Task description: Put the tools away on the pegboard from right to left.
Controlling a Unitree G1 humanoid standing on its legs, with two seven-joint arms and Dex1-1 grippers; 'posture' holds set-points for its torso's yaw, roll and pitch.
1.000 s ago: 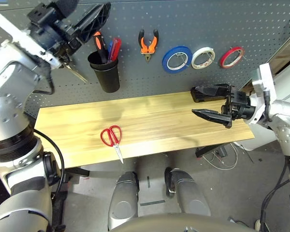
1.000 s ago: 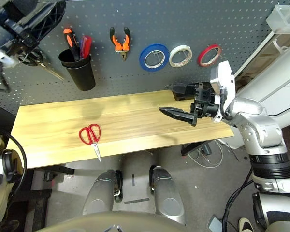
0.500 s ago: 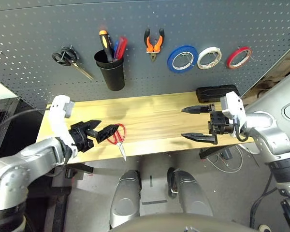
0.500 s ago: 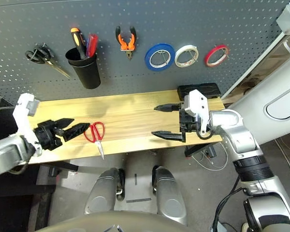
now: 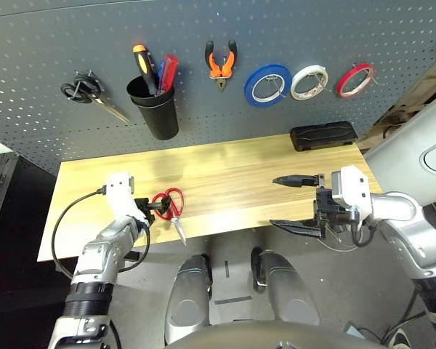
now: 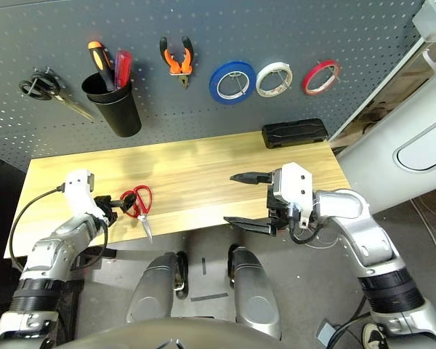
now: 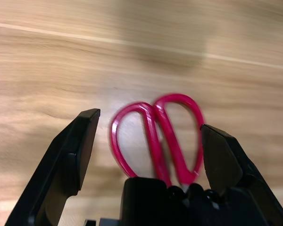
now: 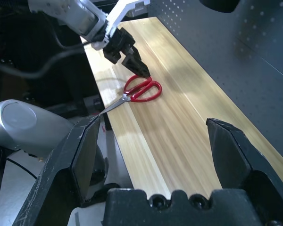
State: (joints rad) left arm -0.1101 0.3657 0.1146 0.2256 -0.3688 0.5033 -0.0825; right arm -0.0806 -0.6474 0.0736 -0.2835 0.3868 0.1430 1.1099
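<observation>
Scissors (image 5: pixel 176 211): showing two red loop handles and slim silver blades, lying on the pale wooden tabletop (image 5: pixel 225 171), blade tips poking past its near edge.
Left gripper (image 7: pixel 151 155): hovering at the red handles, spreading its fingers wide, gripping nothing.
Right gripper (image 5: pixel 296 203): holding its fingers wide apart above the tabletop, carrying nothing.
Pliers (image 5: pixel 221 69): hanging on the pegboard (image 5: pixel 211 120), orange-handled with black tips.
</observation>
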